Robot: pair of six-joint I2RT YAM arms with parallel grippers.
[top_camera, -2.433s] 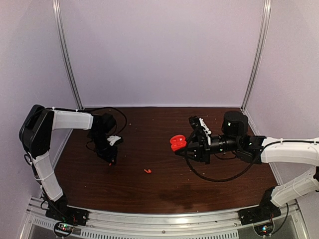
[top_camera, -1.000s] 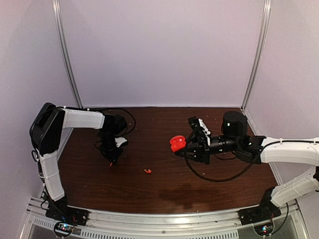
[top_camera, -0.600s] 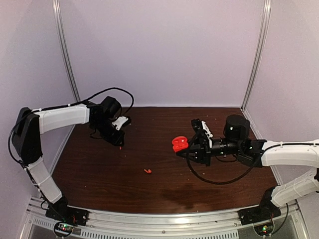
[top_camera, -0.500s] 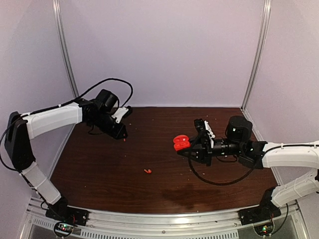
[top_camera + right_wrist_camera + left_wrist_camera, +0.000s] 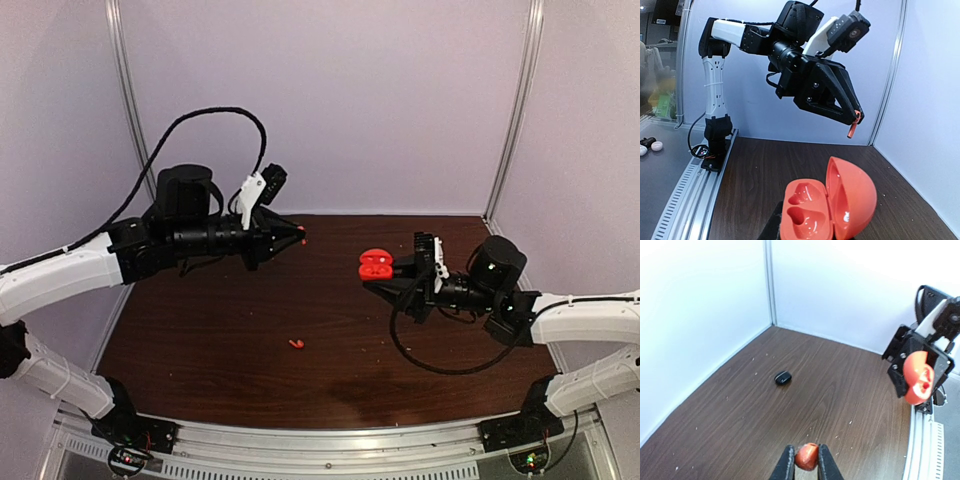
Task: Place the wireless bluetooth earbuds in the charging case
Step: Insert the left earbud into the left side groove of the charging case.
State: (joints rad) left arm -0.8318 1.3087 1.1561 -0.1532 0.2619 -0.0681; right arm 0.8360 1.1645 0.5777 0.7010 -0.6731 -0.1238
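— Starting at the left fingers [image 5: 784, 467]: what is gripped there?

— A red earbud [image 5: 806, 456] is pinched between the tips of the left gripper [image 5: 295, 235], which is closed on it. It is carried in the air, well above the table [image 5: 220, 330], and is pointed toward the right side.

— And on the right?

— The charging case [image 5: 825, 205] is clamped from below by the right gripper [image 5: 392, 276] and is likewise raised off the table. Its lid is swung open, and both hollows [image 5: 801, 202] inside are seen to be empty.

— So nothing has been put in yet?

— Nothing. The earbud and the case are turned toward each other but are well apart. The gap must be crossed and the earbud lined up with a hollow and seated. That is judged to be the step in hand.

— What is left beyond that?

— A red earbud is seen lying on the table nearer the front edge, touched by nothing. It would have to be fetched and seated too. A small black thing also lies on the wood toward the far corner, and what it is cannot be told.

— Progress overall?

— One pick is done, and both insertions are judged outstanding.
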